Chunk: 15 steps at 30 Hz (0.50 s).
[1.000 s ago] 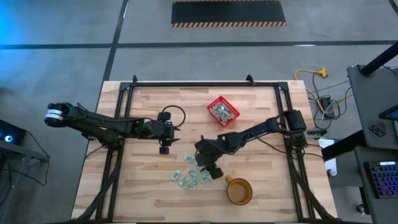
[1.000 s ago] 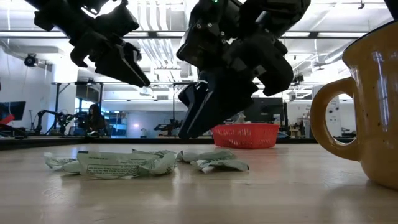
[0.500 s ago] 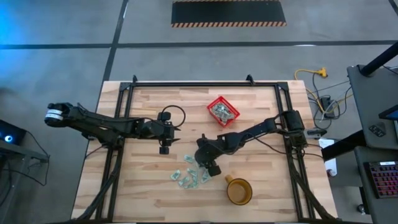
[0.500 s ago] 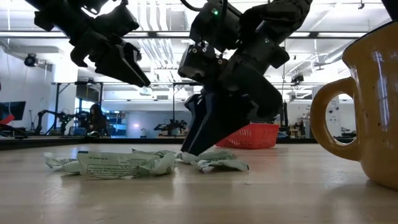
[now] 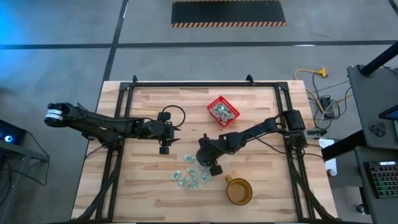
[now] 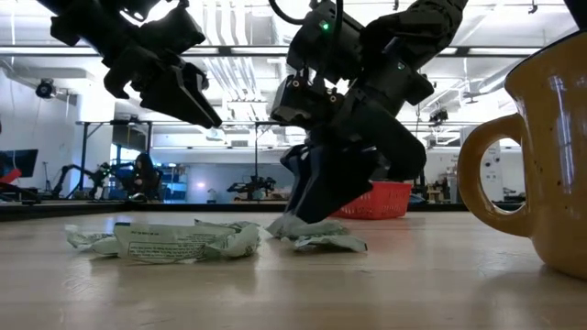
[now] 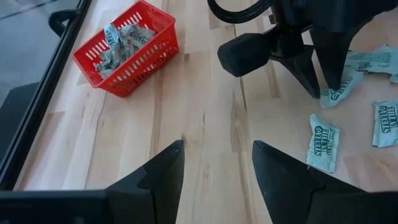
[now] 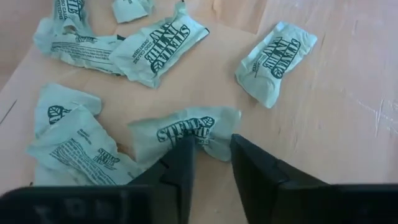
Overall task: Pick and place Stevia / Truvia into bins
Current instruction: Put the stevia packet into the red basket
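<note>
At the near edge of the desk (image 5: 143, 186) an amber cup (image 5: 239, 190) is stood, its handle turned towards the sachets (image 5: 188, 177), which are scattered flat on the wood just beside it. The right gripper (image 5: 203, 163) is lowered onto the far edge of that scatter; in the right wrist view its fingers (image 8: 180, 163) are seen narrowly apart, closing around the end of one pale green sachet (image 8: 186, 132) that lies on the desk, with other sachets spread around it. In the low view the same gripper (image 6: 307, 218) is shown with its tips down at the sachet pile (image 6: 193, 242). Farther back and to the left, the left gripper (image 5: 163, 149) is held above bare wood, its fingers (image 7: 158, 174) set apart with nothing between them. Farthest off, the red basket (image 5: 223, 111) is placed towards the back of the desk, well apart from the loose sachets, and several sachets are already heaped inside it (image 7: 124, 41).
</note>
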{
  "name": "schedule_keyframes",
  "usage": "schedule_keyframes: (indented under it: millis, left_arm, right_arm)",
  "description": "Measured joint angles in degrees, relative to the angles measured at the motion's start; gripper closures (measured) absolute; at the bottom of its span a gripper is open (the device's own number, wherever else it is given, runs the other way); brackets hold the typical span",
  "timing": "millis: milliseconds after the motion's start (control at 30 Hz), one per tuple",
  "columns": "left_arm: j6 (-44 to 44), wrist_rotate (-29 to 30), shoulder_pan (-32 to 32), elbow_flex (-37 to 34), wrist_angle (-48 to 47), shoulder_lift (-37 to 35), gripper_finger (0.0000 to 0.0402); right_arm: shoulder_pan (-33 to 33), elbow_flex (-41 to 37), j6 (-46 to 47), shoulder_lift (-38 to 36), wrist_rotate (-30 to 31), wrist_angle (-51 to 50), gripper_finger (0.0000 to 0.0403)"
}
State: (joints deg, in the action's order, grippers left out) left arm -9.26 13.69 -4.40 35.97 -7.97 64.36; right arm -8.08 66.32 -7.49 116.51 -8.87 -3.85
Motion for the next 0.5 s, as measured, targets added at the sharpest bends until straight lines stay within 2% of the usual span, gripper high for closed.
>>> schedule_keyframes:
  millis: [267, 500]
  left_arm:
    - [0.0, 0.0, 0.0, 0.0, 0.0, 0.0, 0.0228]
    - [0.0, 0.0, 0.0, 0.0, 0.0, 0.0, 0.0228]
  right_arm:
    - [0.0, 0.0, -1.4, 0.0, 0.0, 0.0, 0.0388]
    - [-0.1, 0.9, -3.4, -0.1, 1.6, -0.6, 0.0394]
